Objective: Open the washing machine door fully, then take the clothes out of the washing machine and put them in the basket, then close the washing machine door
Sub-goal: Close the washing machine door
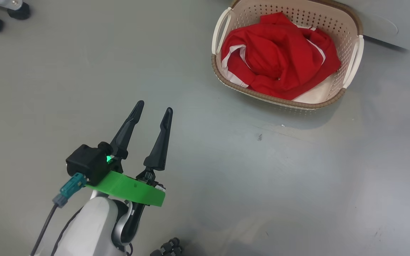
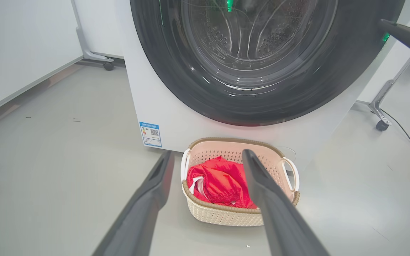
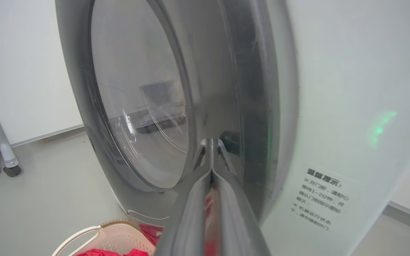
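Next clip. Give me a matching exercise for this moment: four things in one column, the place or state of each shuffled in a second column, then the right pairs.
Things:
1. clothes
2. left claw
3. right claw
4. basket

Place or state:
a. shut, tips by the black rim of the washing machine door
b. on the floor in front of the washing machine
c. open, above bare floor
d. heaped inside the basket

Pairs: 1-d, 2-c, 3-a, 4-b
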`<state>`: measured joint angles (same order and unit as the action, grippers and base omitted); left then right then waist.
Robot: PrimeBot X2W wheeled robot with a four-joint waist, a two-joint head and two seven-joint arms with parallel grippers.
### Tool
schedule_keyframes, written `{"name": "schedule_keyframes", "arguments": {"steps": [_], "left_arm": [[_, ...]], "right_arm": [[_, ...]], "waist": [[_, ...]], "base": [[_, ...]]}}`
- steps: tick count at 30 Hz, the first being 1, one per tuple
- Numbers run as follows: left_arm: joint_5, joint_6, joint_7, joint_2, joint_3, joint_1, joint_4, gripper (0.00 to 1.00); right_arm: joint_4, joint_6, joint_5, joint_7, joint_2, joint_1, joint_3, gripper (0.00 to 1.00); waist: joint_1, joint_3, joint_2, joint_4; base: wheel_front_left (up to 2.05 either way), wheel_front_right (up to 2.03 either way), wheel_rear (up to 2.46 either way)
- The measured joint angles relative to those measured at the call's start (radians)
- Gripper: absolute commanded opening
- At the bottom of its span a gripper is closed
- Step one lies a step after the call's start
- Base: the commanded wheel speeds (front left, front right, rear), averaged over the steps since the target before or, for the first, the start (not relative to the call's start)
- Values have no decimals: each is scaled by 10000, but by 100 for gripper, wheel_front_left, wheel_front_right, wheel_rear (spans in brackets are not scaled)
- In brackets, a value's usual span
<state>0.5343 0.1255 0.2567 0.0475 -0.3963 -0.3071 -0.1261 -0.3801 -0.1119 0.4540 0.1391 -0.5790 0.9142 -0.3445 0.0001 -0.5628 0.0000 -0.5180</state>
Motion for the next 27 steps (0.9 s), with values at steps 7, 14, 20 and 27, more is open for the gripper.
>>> {"name": "schedule_keyframes", "arguments": {"steps": [7, 14, 20, 27], "left_arm": [[0, 0, 0, 0, 29, -115, -46, 100], [17, 0, 0, -2, 35, -146, -75, 100], [23, 0, 0, -15, 35, -232, -226, 100], [-4, 2, 0, -15, 40, -305, -349, 100]], "right_arm": [[-493, 186, -88, 75, 4, 385, 125, 0], [-840, 412, -92, 161, 219, 642, 245, 0], [-1244, 424, -151, 422, 372, 700, 192, 0], [-1793, 445, -107, 788, 481, 304, 203, 0]], "waist": [[0, -112, 0, -125], [0, -172, 0, -182], [0, -92, 0, -188], [0, 265, 0, -127]], "base": [[0, 0, 0], [0, 0, 0], [0, 0, 0], [0, 0, 0]]}}
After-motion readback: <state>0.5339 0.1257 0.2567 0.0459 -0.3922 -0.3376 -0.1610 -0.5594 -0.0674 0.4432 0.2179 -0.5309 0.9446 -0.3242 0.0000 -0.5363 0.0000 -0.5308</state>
